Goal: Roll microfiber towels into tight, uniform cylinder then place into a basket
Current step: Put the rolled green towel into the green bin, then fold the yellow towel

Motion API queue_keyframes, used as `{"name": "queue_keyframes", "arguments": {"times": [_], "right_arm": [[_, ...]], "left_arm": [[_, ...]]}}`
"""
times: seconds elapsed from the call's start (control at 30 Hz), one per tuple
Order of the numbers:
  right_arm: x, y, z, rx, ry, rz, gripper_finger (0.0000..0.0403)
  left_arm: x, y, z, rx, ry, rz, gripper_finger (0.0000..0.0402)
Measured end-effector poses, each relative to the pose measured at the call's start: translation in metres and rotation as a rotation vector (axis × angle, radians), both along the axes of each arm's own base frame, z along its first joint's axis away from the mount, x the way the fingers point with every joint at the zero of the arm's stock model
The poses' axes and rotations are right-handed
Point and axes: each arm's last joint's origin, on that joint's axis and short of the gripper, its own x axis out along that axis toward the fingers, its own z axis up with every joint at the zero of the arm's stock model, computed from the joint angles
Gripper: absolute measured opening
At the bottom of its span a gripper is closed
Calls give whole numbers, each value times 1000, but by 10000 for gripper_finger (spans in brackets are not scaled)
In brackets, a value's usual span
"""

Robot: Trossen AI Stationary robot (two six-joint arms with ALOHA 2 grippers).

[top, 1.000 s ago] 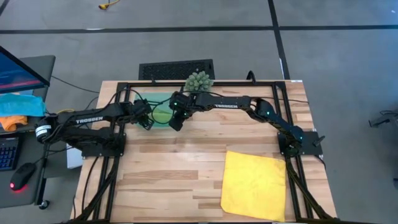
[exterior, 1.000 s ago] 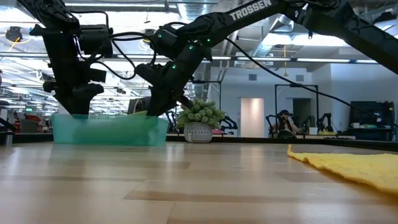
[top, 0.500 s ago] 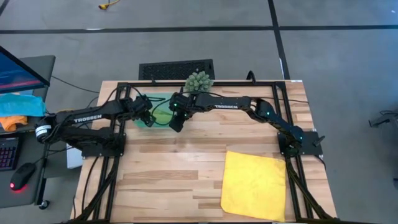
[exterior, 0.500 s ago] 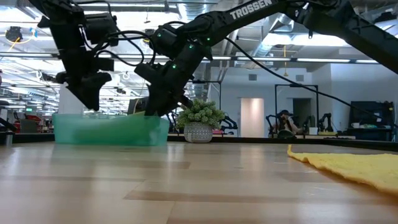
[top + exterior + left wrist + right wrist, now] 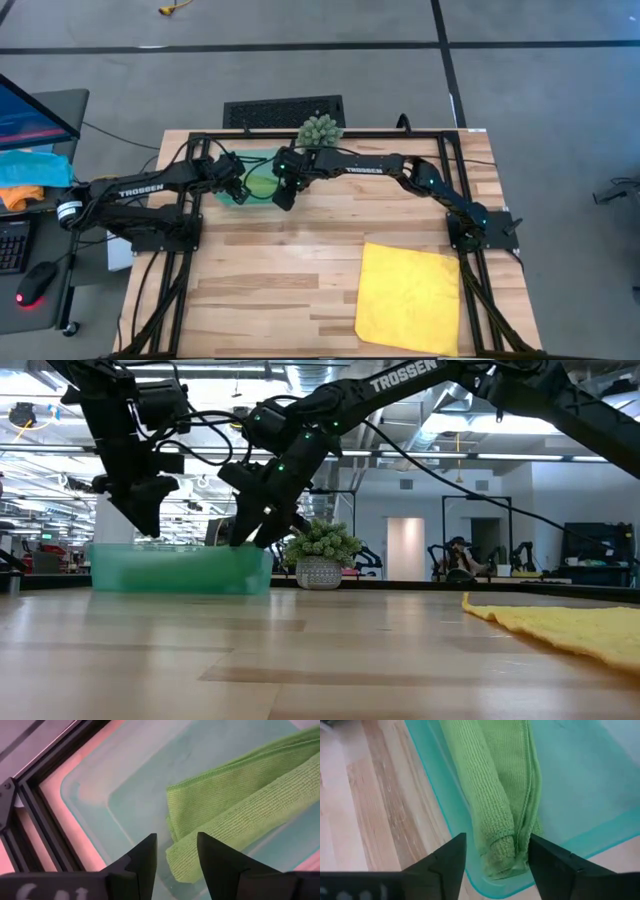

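The leaf-green towel (image 5: 495,795), rolled into a loose bundle, lies on the floor of the teal basket (image 5: 228,162) at the table's far left. My right gripper (image 5: 497,865) hovers open over the roll's near end (image 5: 501,851), one finger on either side, apart from it. My left gripper (image 5: 176,857) hangs open above the roll's other end (image 5: 190,855) and touches nothing. The yellow towel (image 5: 408,297) lies flat at the table's near right.
A spiky green ball plant in a white pot (image 5: 319,131) stands just right of the basket at the far edge. Black frame rails (image 5: 30,815) run beside the basket. Bare wood stretches between the basket and the yellow towel.
My right gripper has opened and let go of the green roll, which stays lying in the basket. My left gripper has risen a little above the basket.
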Motion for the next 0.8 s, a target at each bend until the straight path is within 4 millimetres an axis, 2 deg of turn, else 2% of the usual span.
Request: {"name": "queue_keyframes", "arguments": {"times": [0.33, 0.5, 0.63, 0.8], "right_arm": [[-7, 4, 23, -15, -4, 26, 230], [-20, 14, 37, -23, 71, 76, 230], [-34, 37, 44, -19, 195, 151, 230], [-48, 82, 54, -85, 300, 372, 230]], "left_arm": [[1, 0, 0, 8, 3, -19, 130], [1, 0, 0, 9, 6, -25, 130], [1, 0, -1, 11, 3, -27, 130], [6, -6, 1, 34, -4, -99, 130]]}}
